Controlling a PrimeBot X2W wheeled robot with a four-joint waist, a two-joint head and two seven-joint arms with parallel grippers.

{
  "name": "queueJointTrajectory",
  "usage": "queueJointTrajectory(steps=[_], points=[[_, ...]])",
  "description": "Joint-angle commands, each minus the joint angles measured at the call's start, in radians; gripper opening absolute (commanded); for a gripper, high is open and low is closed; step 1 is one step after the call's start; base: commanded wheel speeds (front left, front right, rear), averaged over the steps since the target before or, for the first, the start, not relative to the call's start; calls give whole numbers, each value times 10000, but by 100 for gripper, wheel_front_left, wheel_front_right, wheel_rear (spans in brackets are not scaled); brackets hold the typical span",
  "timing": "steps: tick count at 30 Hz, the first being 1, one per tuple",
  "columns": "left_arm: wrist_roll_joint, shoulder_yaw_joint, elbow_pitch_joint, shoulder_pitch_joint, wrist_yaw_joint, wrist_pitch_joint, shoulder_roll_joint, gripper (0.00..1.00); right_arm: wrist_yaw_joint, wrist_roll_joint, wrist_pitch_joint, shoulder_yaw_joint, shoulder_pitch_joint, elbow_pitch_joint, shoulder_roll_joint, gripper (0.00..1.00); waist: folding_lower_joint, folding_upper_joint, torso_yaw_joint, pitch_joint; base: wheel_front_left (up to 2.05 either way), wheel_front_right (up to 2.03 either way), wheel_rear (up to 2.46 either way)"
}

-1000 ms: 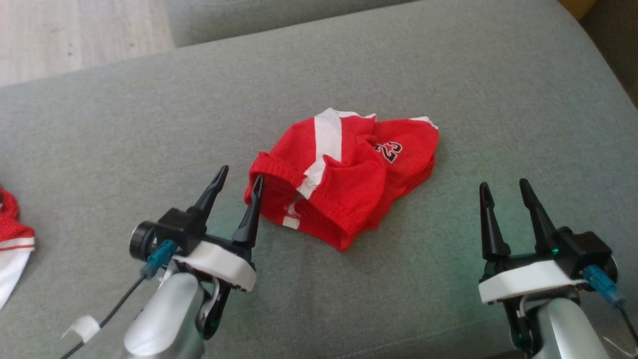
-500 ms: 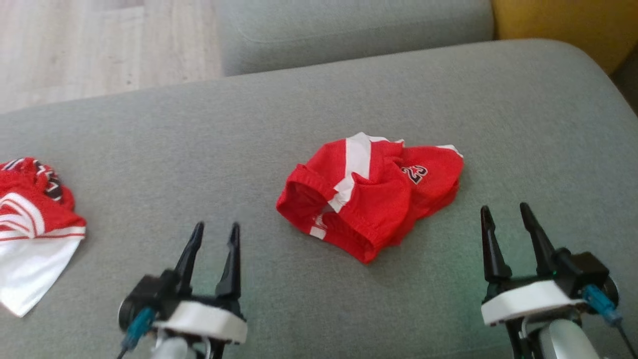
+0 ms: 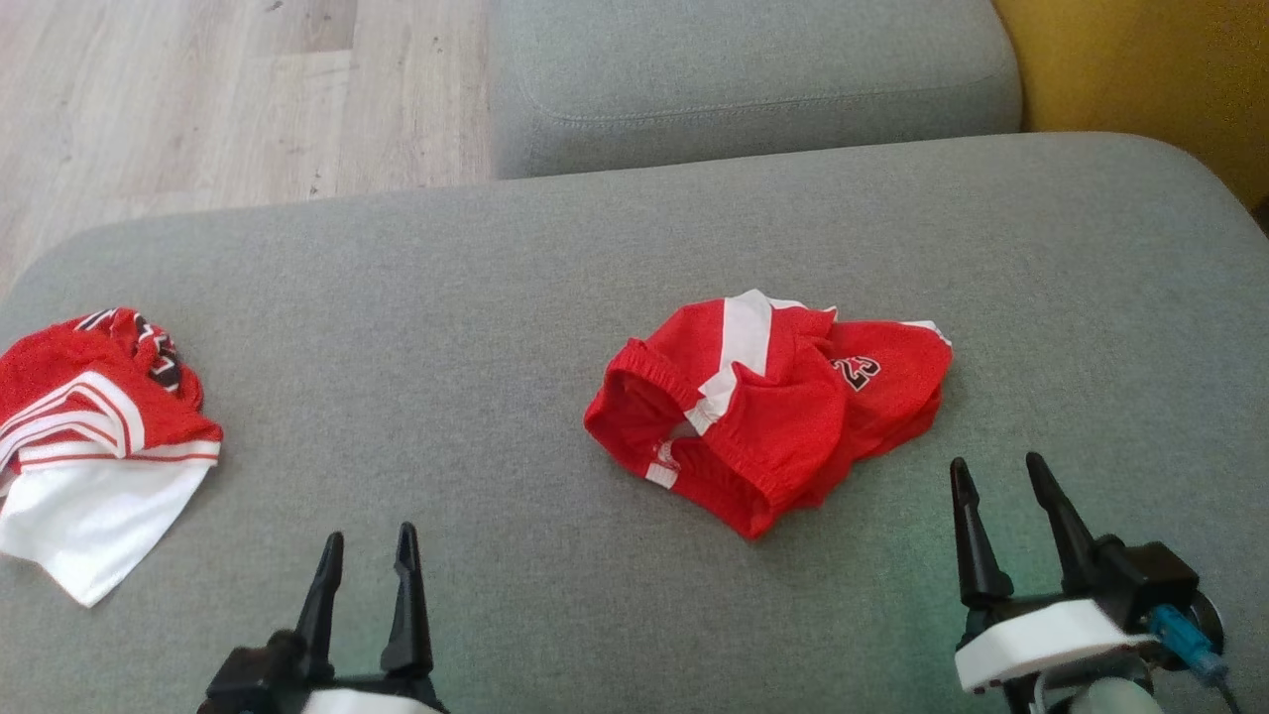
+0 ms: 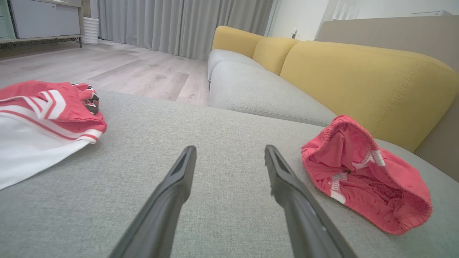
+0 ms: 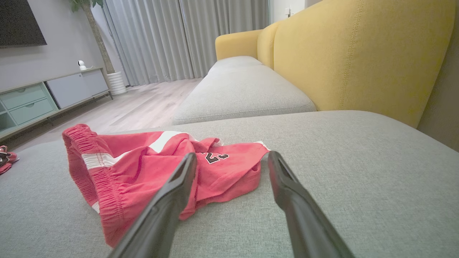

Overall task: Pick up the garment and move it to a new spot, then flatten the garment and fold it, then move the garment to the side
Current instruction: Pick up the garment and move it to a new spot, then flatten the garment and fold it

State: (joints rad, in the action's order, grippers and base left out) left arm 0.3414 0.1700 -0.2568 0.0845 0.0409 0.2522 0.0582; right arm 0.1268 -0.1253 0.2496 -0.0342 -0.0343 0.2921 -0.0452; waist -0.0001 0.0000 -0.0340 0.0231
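Head view: a pair of red shorts [image 3: 768, 407] with a white side stripe and the number 23 lay bunched in a loose heap near the middle of a wide grey seat cushion [image 3: 496, 288]. The elastic waistband gaped open toward the robot's left and the legs were rumpled over each other.

The left gripper [image 3: 369, 540] hovered low at the near edge, well apart from the shorts, its two dark fingers spread wide and holding nothing. The right gripper [image 3: 996, 466] sat just near the shorts' right side, fingers also spread wide and empty, not touching the cloth.

A second garment, a red and white jersey [image 3: 89, 436], lay crumpled at the cushion's far left edge. A wooden floor [image 3: 198, 89] showed beyond.

In the left wrist view the shorts [image 4: 358, 186] sat to the right of the fingers, with a yellow backrest [image 4: 358, 71] behind.

Judging from this, the task looked early. The shorts were neither flattened nor folded, and the final move aside was not yet done. Whether they already lay in their new spot could not be told.
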Motion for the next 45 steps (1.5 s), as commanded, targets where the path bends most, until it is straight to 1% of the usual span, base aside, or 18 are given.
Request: queueJointTrajectory(steps=[1, 17, 25, 29, 32, 35, 38, 42, 45], points=[[-84, -395, 297, -200, 13, 95, -28, 100, 39, -52, 122, -282, 230, -255, -50, 100, 1, 0, 14, 27, 0, 0, 0], [-329, -674, -26, -146, 146, 95, -73, 100, 39, -19, 122, -394, 309, -64, -50, 100, 1, 0, 31, 35, 0, 0, 0], [-295, -617, -24, -167, 135, 95, -77, 100, 39, 27, 122, -401, 336, -78, -50, 100, 1, 0, 8, -23, 0, 0, 0], [-251, -429, 134, -263, 175, 95, -78, 100, 39, 47, 122, -391, 336, -115, -50, 100, 1, 0, 27, -78, 0, 0, 0], [-84, 245, 351, -472, 335, 95, -78, 100, 39, 96, 122, -375, 344, -156, -50, 100, 1, 0, 45, -165, 0, 0, 0], [106, 1314, 410, -863, 443, 34, -78, 100, 39, 154, 122, -372, 399, -185, -50, 100, 1, 0, 19, -301, 0, 0, 0], [516, 2450, 425, -1474, 449, -293, -79, 100, 39, 210, 122, -399, 543, -208, -50, 100, 1, 0, -99, -540, 0, 0, 0], [1539, 3682, 427, -2369, 191, -768, -79, 100, 39, 252, 122, -541, 926, -244, -50, 100, 1, 0, -571, -971, 0, 0, 0], [2066, 4267, 153, -3052, -228, -1126, -79, 100, 39, 272, 122, -592, 1192, -298, -50, 100, 1, 0, -979, -1292, 0, 0, 0]])
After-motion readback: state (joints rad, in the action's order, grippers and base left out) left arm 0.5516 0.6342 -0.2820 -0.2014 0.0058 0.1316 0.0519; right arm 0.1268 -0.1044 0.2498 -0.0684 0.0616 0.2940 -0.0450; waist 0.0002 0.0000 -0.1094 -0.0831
